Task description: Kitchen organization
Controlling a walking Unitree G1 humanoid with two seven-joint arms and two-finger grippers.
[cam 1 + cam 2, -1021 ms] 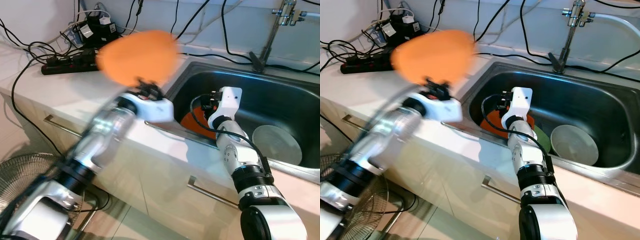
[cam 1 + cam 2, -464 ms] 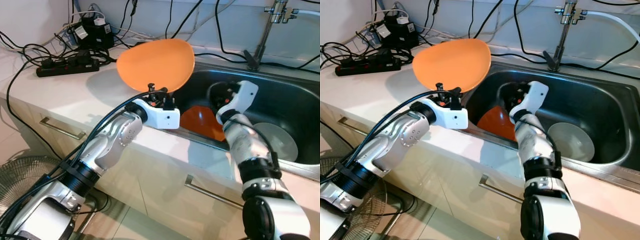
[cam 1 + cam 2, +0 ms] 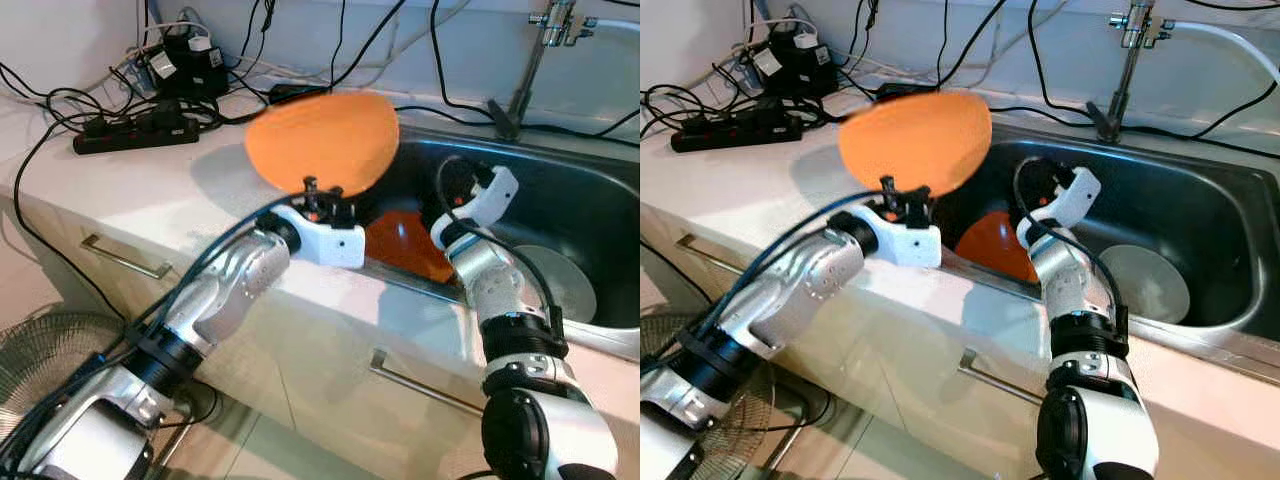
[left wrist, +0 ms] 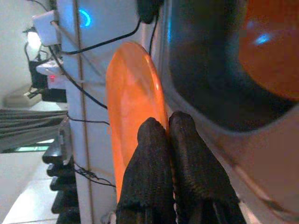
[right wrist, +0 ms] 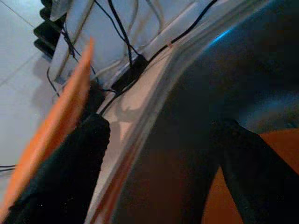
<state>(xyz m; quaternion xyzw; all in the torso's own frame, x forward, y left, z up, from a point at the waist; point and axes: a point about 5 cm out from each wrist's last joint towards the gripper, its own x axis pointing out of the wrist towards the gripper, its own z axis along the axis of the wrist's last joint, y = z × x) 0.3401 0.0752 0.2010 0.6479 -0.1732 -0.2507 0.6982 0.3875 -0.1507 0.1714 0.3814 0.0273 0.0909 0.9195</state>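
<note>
Two arms are working at a steel sink (image 3: 600, 330). The left gripper (image 3: 322, 192) is holding an orange plate (image 3: 322, 140) roughly level above the surface's (image 3: 150, 190) edge by the basin, jaws clenched on its rim. The right gripper (image 3: 1040, 190) is reaching into the sink, jaws spread, above a second orange plate (image 3: 405, 240) lying beside a grey plate (image 3: 1145, 283).

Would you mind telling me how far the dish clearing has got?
One orange plate is out of the sink, pinched by the left gripper. The right gripper, open, is over a second orange plate. That and a grey plate remain inside.
</note>
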